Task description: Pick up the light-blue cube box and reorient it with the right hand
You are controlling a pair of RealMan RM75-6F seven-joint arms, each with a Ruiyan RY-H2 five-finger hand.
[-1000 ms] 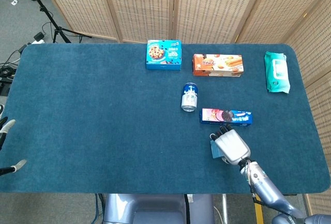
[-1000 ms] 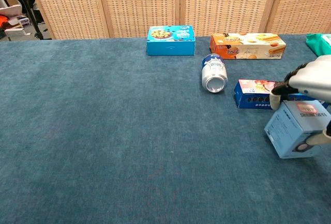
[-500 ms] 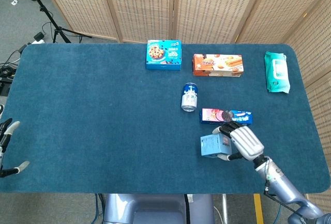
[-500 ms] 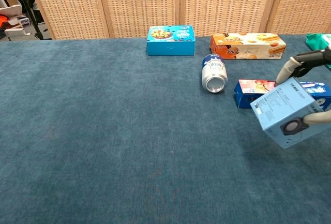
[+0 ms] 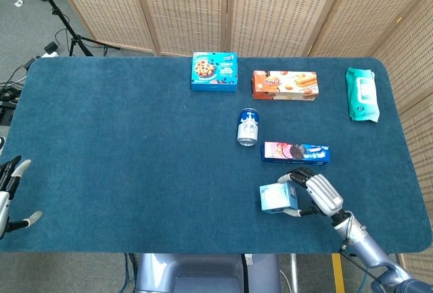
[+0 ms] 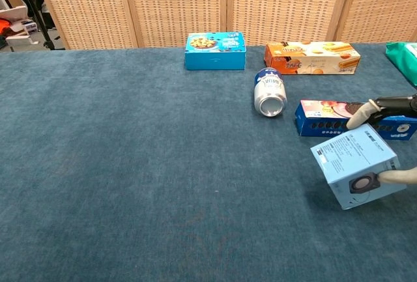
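The right hand (image 5: 318,193) reaches in from the near right edge of the blue counter (image 5: 122,144), its arm slanting up from the lower right corner, and it grips the light-blue cube box (image 5: 278,198) with fingers (image 6: 365,109) over the far side and the thumb pressed on the near face. The box sits tilted at the near right of the counter, just in front of the dark-blue cookie box (image 5: 295,151); whether it touches the cloth I cannot tell. The left hand (image 5: 12,195) hangs off the near left edge, fingers spread and holding nothing.
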